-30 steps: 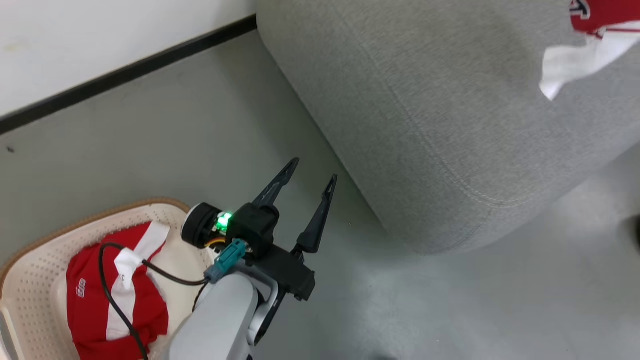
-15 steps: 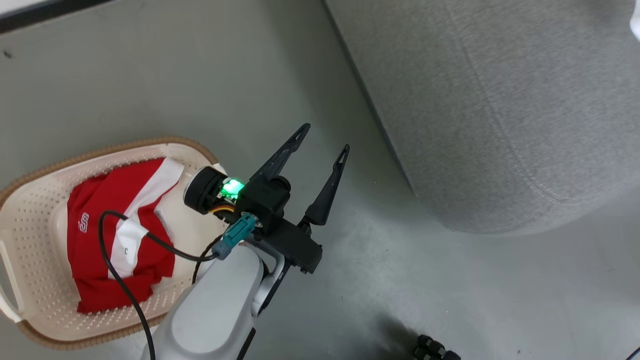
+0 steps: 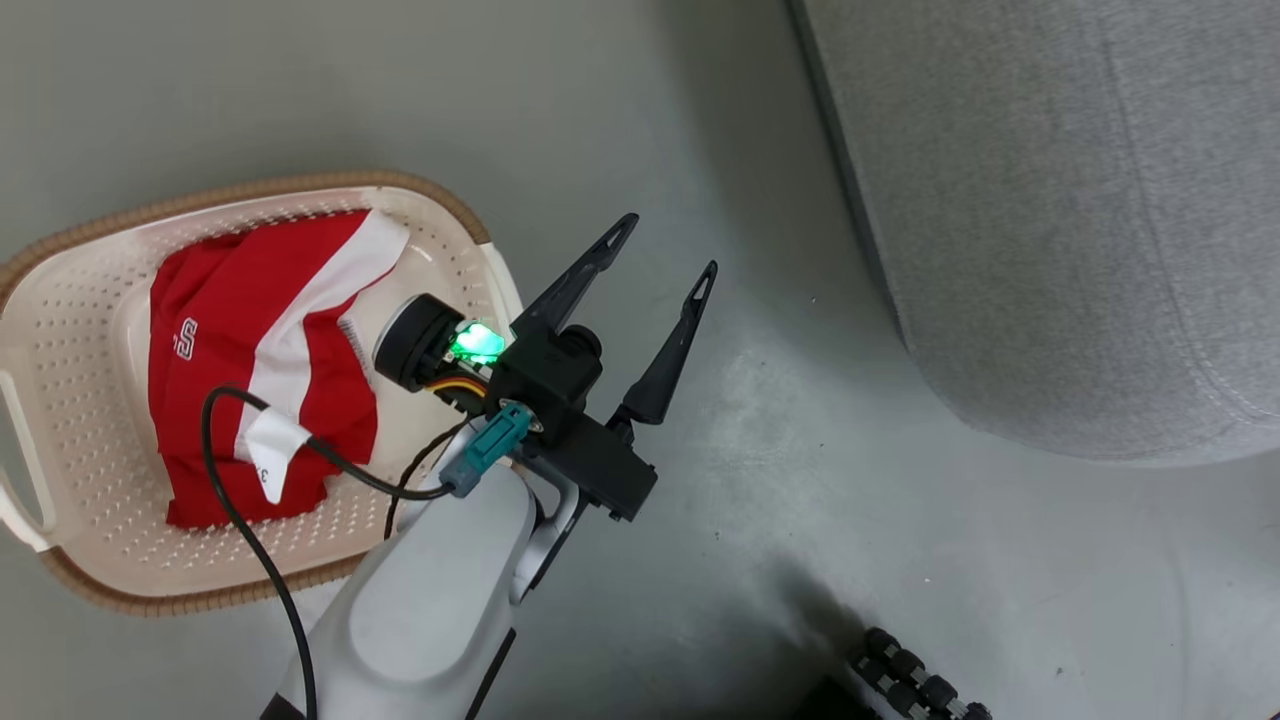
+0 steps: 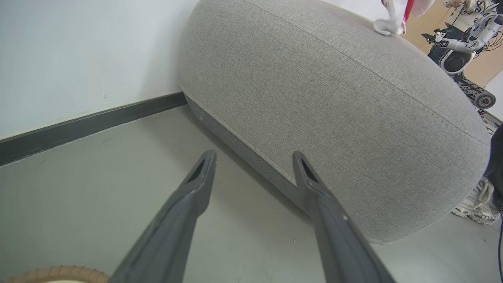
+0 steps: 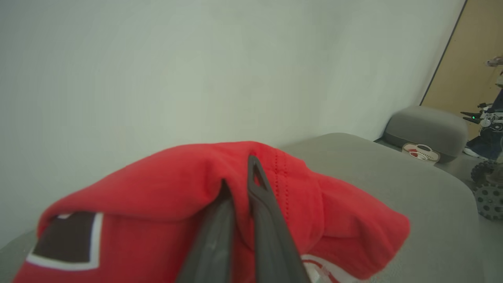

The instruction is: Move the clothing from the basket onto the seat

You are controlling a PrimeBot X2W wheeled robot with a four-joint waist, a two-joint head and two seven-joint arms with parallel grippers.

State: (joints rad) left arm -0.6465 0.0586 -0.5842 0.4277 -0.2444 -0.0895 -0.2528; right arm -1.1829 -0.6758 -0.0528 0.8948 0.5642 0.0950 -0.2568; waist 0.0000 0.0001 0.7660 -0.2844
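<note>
The view has swung over, bringing the basket into the left of frame with one red garment inside, the left gripper spread wide and empty beside it, while the right gripper pinches a second garment over the seat, so by my reckoning one piece is left to fetch.

My left gripper hangs just beside the basket, off its right rim. Both long fingers are spread wide with nothing between them, and they point away from the basket. My pale left forearm slants over the basket's near right corner. My right gripper is pinched tight on the clothing.
</note>
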